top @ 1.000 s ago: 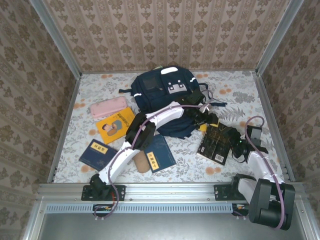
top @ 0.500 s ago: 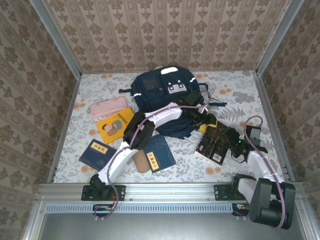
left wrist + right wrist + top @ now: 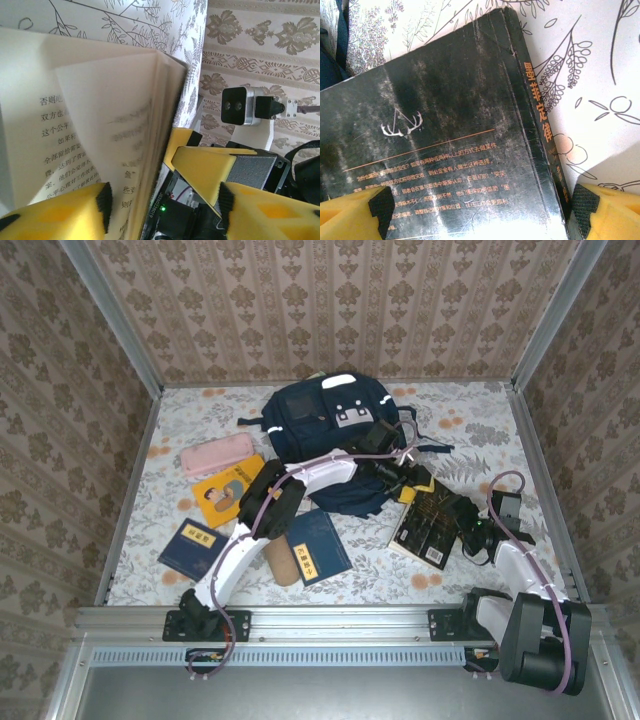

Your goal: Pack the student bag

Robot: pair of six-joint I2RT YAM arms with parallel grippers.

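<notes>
The student bag (image 3: 325, 420), navy with grey buckle patches, lies at the back middle of the table. A black book (image 3: 430, 522) with orange print lies to its right. My left gripper (image 3: 404, 477) is at the book's far end. In the left wrist view the fanned pages (image 3: 100, 130) stand between its yellow fingers (image 3: 55, 212), with a gap on the right side; the left gripper (image 3: 162, 210) is open. My right gripper (image 3: 468, 530) is open over the book's right side; the black cover (image 3: 445, 150) spans its jaws (image 3: 480, 210), with one finger beside the spine.
A pink pencil case (image 3: 217, 453), a yellow book (image 3: 230, 490) and a blue book lie left of the bag, another blue book and a tan object in front of it. Dark bag straps (image 3: 432, 448) trail to the right. Metal rails edge the table.
The left gripper has shifted slightly toward the bag and its jaws have narrowed around the book's pages. The black book has slid a little to the left. The right arm has barely moved.
</notes>
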